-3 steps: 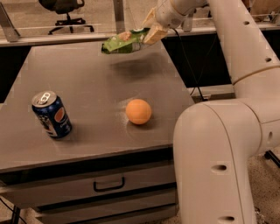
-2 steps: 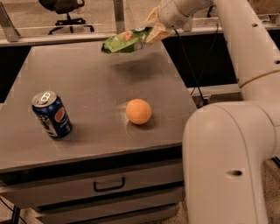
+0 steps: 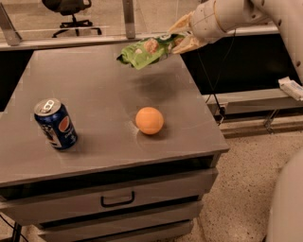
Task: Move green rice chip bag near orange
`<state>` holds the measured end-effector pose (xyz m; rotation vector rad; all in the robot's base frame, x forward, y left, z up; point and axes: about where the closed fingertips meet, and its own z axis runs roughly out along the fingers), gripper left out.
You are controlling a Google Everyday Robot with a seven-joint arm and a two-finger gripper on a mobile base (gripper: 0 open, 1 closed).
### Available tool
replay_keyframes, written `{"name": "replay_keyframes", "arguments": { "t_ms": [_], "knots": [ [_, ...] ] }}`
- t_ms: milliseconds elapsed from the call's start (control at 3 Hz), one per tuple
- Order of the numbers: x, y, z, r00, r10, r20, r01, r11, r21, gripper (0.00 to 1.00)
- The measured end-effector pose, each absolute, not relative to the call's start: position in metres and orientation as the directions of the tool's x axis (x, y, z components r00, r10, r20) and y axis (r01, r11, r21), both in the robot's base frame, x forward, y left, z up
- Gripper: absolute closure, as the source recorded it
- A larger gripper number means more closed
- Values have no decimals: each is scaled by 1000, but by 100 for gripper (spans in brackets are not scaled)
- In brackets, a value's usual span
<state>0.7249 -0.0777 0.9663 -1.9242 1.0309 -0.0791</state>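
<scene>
The green rice chip bag (image 3: 147, 51) hangs in the air above the back right part of the grey table (image 3: 94, 94), casting a shadow on it. My gripper (image 3: 179, 37) is shut on the bag's right end and holds it level, coming in from the upper right. The orange (image 3: 149, 120) rests on the table, nearer the front and directly in front of the bag, well apart from it.
A blue Pepsi can (image 3: 56, 124) stands upright at the table's front left. The table has drawers with a handle (image 3: 117, 200) below. A black office chair (image 3: 71, 14) stands behind a rail at the back. My white arm body (image 3: 286, 208) fills the lower right corner.
The gripper and the bag have shifted slightly toward the front of the table. The large white arm body has swung away to the right, uncovering the floor there.
</scene>
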Motion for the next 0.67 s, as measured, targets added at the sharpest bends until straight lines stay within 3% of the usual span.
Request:
{"name": "replay_keyframes", "arguments": {
  "t_ms": [667],
  "knots": [
    [661, -79, 921, 663, -668, -337, -640, -272, -718, 100]
  ]
}}
